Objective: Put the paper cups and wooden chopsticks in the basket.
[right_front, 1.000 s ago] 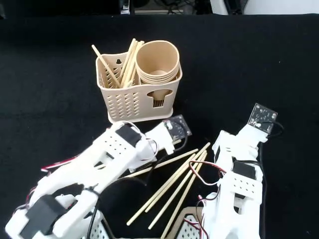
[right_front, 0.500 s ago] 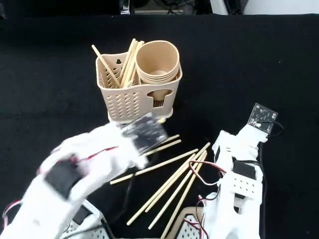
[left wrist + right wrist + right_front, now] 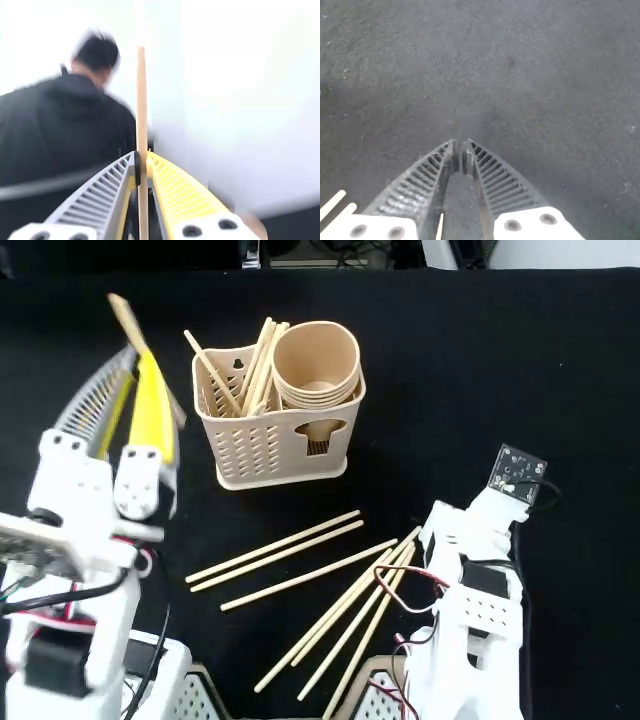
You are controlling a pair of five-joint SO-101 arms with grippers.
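step: chopstick carry | your left tool grips one chopstick beside the basket | right tool clenched, empty | next: swing over, lower it in

high view: fixed camera above the black table, facing down from a moderate distance. the arm bases sit at the lower edge of the frame and the basket at upper centre.

left wrist view: mounted behind the left gripper, sighting along its fingers, away from the table and into the room. the held wooden chopstick is very near the lens.

right wrist view: mounted behind the right gripper, facing down at the table at close range.

shared with the high view: the left gripper and its wooden chopstick; the table and the loose chopstick ends.
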